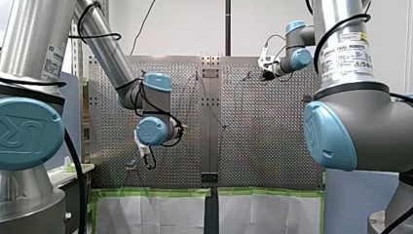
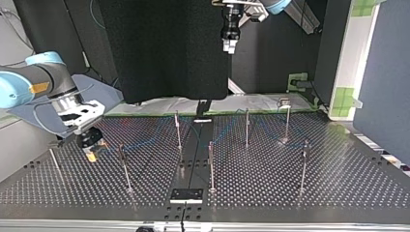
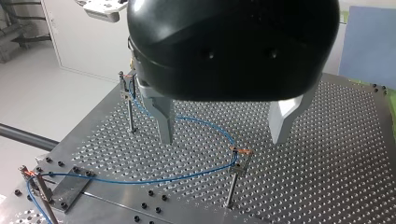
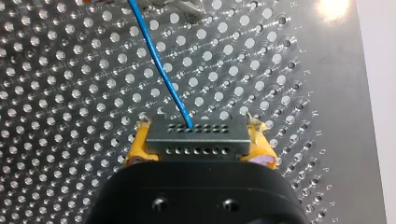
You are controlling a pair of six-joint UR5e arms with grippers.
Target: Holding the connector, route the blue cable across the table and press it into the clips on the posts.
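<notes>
My right tool (image 4: 200, 127) clamps the grey connector (image 4: 196, 143) between yellow pads (image 4: 139, 147); the blue cable (image 4: 159, 65) leads away. My left tool (image 3: 222, 139) hangs wide above the surface (image 3: 327, 177).

Read on white label (image 1: 348, 54), right arm (image 1: 341, 24): "UNIVERSAL ROBOTS"; fine print beneath illegible. Noted "UR" logo embossed on blue joint cap (image 1: 25, 132), left arm (image 1: 29, 39). Found row letters J, K, L, M, N, O, P stamped along table (image 4: 329, 93) edge, right wrist view; further letters too faint.
</notes>
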